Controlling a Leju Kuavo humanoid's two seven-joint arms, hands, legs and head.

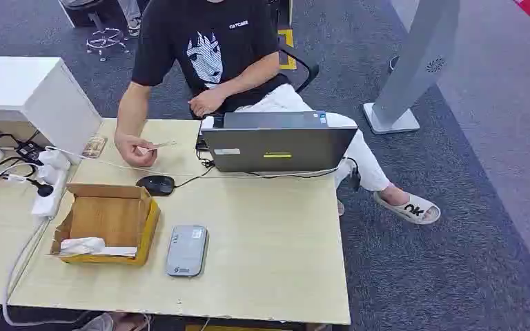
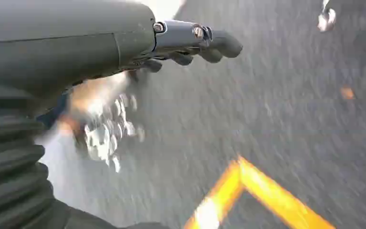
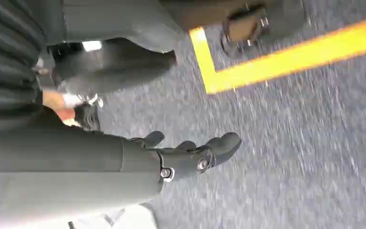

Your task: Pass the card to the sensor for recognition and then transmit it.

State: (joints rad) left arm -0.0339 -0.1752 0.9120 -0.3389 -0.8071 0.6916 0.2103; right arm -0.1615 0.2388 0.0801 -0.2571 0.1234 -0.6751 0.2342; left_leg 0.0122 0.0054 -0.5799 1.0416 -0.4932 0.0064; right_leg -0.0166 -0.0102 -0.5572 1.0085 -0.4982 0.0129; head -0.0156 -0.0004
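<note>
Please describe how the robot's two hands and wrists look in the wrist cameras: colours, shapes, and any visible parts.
The left hand has a smooth grey-green cover, a dark ribbed sleeve behind it, a thick grey thumb with silver screws at its base, and darker rounded fingers. The right hand looks the same: grey cover, ribbed dark sleeve, silver screws, dark rounded fingers. No markings or cables are readable.

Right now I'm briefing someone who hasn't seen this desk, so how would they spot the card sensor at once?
Start at the light wooden table and find the open cardboard box near its front left. The card sensor lies flat just to the right of that box, apart from it. It is the only flat, grey, rounded-corner slab there, unlike the black mouse farther back and the upright laptop.
</note>
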